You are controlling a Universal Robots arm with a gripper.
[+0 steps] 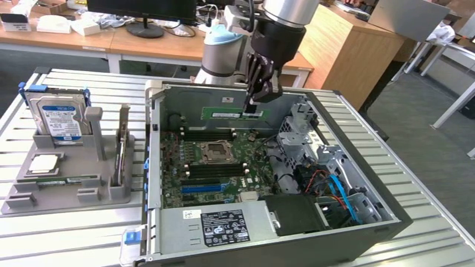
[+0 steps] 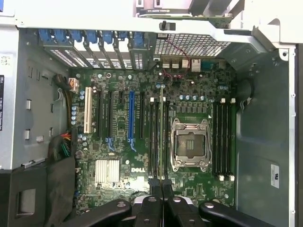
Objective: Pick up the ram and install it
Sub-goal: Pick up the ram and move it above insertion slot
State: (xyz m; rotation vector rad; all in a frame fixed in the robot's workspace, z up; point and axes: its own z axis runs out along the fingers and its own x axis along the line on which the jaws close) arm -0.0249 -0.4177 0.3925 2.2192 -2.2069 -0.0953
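Jaws were pinched shut on the ram (image 1: 227, 114) (image 2: 162, 137), green stick edge-on between them, hanging inside the open computer case (image 1: 153, 111), case walls close around, ram lined over black memory slots (image 2: 154, 137) beside the processor socket (image 2: 191, 144), above the motherboard (image 2: 128, 161).

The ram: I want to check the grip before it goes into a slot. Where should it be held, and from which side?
Take its upper long edge from above, fingers on the two flat faces, as the gripper holds the ram now. It is a thin board standing on edge above the motherboard, so the lower edge should probably stay free for a slot.
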